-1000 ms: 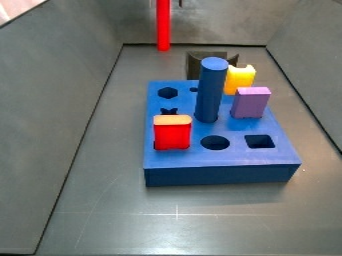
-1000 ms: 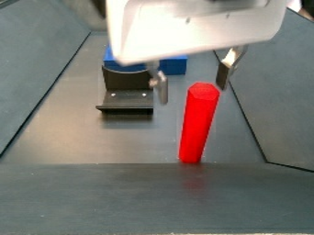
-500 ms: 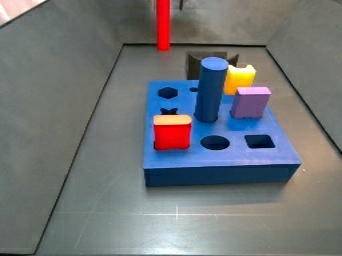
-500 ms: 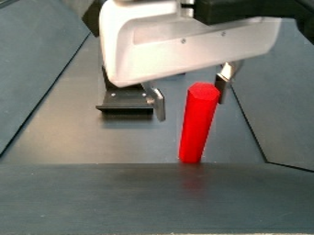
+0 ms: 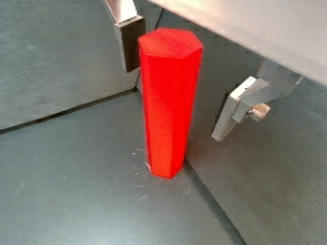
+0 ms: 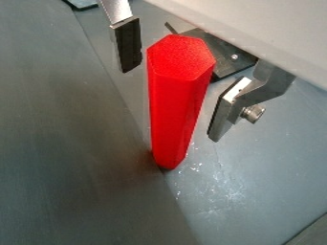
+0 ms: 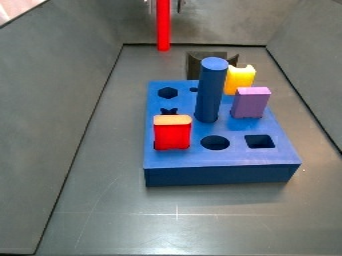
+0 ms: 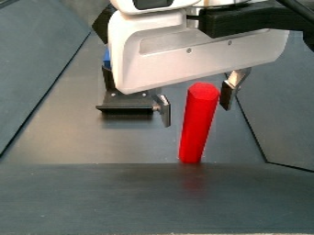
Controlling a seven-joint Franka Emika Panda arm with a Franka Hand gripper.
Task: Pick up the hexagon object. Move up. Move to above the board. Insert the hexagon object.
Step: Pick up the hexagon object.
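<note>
Hexagon object [image 8: 196, 124] upright on the dark floor [image 8: 73, 188], at the far end from the board [image 7: 221, 150] in a side view, well apart from it. Seen also as a thin red rod [image 7: 163, 25] at the back edge in a side view. Gripper [image 8: 196, 96] lowered around the rod's upper part, fingers [image 8: 161, 107] apart, one on each side, with a gap visible to either side of the red faces; not clamped. Same in both wrist views: one dark-padded finger [image 5: 129, 48] just beside one facet, the silver finger [image 5: 240, 107] near the opposite side, neither touching the rod [image 5: 167, 100]; likewise finger [image 6: 128, 43] and rod [image 6: 177, 100]. Rod's base resting on the floor.

On the board: dark blue cylinder [image 7: 211, 88] standing upright, red block [image 7: 171, 131] near the front corner, purple block [image 7: 251, 101] and yellow block [image 7: 241, 77] toward the back side. Round hole [image 7: 214, 143] and square hole [image 7: 259, 142] open along the front. Fixture [image 8: 127, 99] behind the gripper in a side view.
</note>
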